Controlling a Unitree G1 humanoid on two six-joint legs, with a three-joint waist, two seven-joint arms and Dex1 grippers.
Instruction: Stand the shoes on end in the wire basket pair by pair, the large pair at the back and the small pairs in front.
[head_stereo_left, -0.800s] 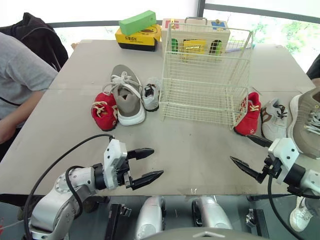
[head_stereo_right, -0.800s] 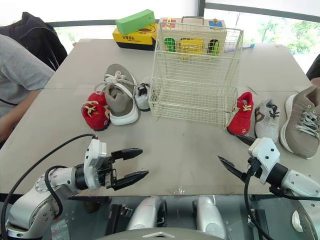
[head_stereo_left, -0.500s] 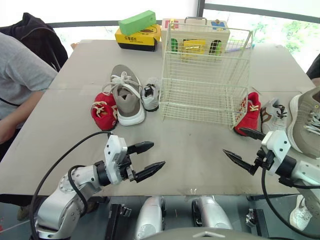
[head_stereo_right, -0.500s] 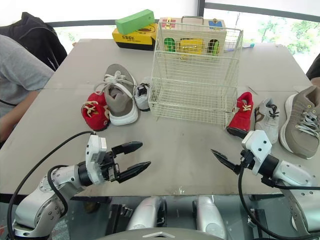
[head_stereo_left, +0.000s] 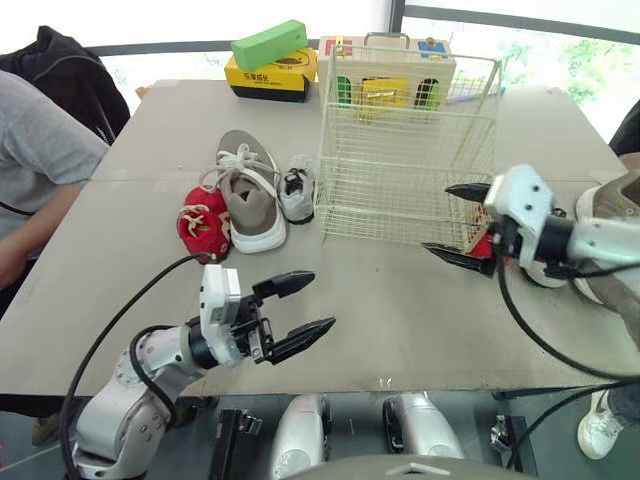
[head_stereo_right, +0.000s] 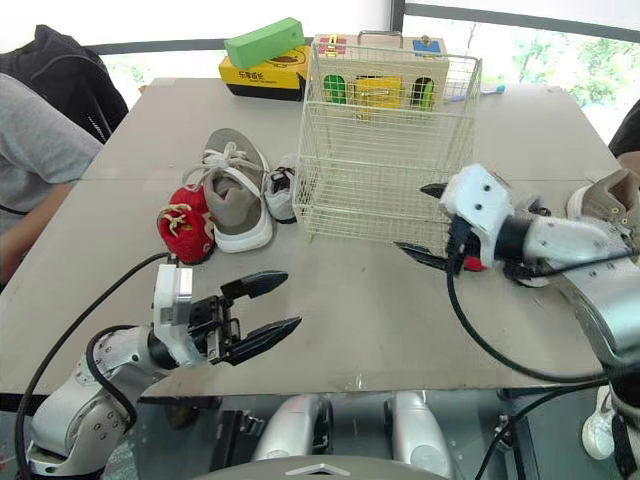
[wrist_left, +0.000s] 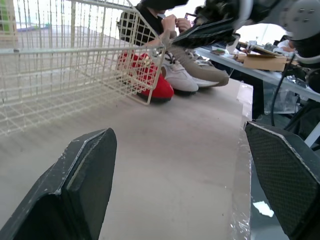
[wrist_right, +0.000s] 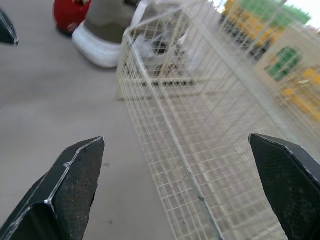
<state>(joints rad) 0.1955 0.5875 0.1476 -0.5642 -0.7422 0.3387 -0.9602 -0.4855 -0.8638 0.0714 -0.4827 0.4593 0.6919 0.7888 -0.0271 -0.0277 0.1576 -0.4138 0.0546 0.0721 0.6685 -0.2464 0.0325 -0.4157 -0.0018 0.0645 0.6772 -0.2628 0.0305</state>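
A grey shoe (head_stereo_left: 250, 200), red shoe (head_stereo_left: 203, 228) and small white shoe (head_stereo_left: 297, 190) lie just left of the wire basket (head_stereo_left: 400, 140). The right pincer (head_stereo_left: 440, 218) gapes wide and empty at the basket's front right corner. The left pincer (head_stereo_left: 313, 303), equally wide and empty, hovers well in front of it.

Looking over a wide grey table (head_stereo_left: 400, 330), with a seam (head_stereo_left: 140, 179) running across its middle. Getting strong daylight from big windows (head_stereo_left: 150, 20) behind the far edge, with a dark frame post (head_stereo_left: 398, 14) dividing them and green trees (head_stereo_left: 575, 62) showing outside. Seeing a second table (wrist_left: 280, 80) standing further off.
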